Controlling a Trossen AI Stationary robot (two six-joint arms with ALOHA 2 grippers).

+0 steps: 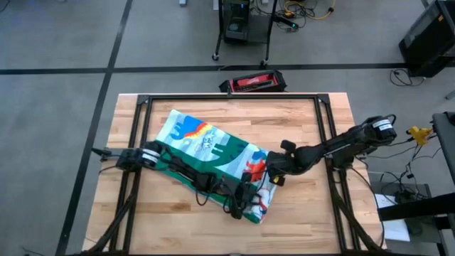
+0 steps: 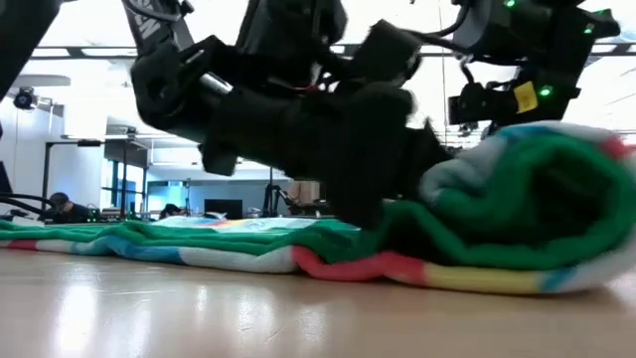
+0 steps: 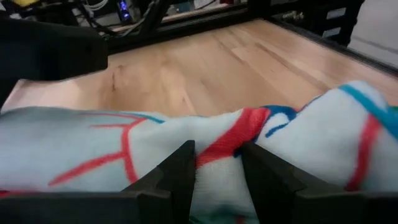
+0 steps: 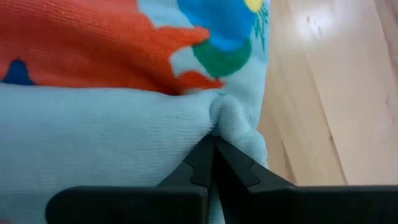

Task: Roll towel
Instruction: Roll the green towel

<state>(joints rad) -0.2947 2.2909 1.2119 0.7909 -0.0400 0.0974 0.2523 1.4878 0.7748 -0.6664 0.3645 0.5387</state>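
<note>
High view: left hand (image 1: 245, 201) and right hand (image 1: 271, 173) both reach low, pinching towel (image 1: 206, 146) folds.

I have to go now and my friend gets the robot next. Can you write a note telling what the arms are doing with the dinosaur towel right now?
Left gripper: fingers pinching a fold of the towel at its near end, where the cloth is bunched.
Right gripper: shut tight on the towel's edge, on the right side of that same end.
Towel: lying slantwise across the middle of the wooden table. The near-right end is rolled over into a thick hump, green back showing in the low view; the far-left part lies flat.
Done: roll started.
Left: keep rolling toward the far-left end, probably with both grips kept even.
</note>
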